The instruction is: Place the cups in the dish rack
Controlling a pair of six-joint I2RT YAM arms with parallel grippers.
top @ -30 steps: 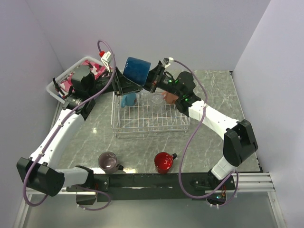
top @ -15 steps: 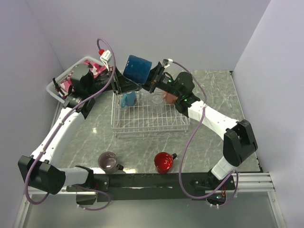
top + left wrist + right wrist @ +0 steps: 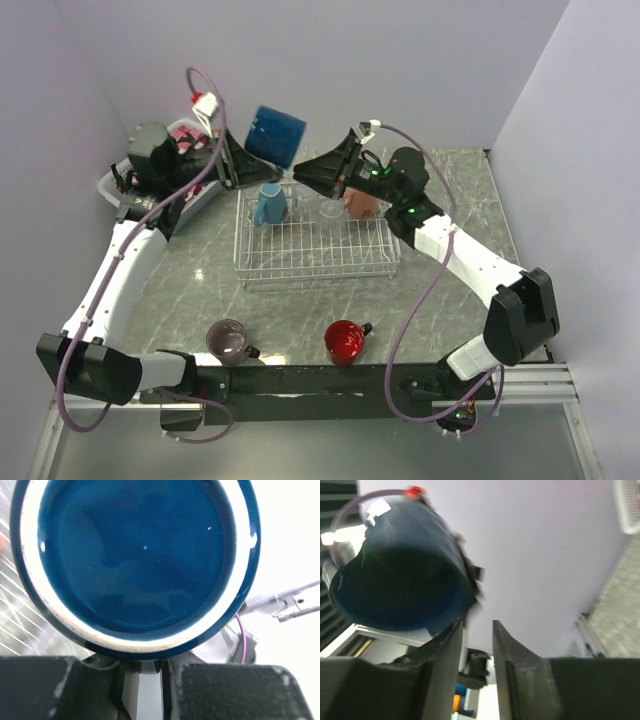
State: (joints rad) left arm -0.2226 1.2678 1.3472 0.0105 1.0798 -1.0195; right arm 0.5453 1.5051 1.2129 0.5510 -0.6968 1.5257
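Left wrist view: glossy navy mug [image 3: 140, 560], white-ringed, clamped by left gripper [image 3: 142, 666]; right gripper [image 3: 477, 640] slightly parted, empty

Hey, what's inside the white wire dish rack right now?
The dish rack holds, at its far end, a light blue mug, a clear glass and a salmon mug. The right arm covers part of the salmon mug and that corner, so anything there is hidden.

The navy mug [image 3: 276, 136] is hanging tilted in the air over the far-left corner of the white wire dish rack [image 3: 315, 258]. A light blue mug [image 3: 270, 204], 1 clear glass [image 3: 330, 209] and a salmon mug [image 3: 362, 205] are sitting along its far side. The mauve mug [image 3: 229, 340] and red mug [image 3: 345, 341] are standing outside, nearer.
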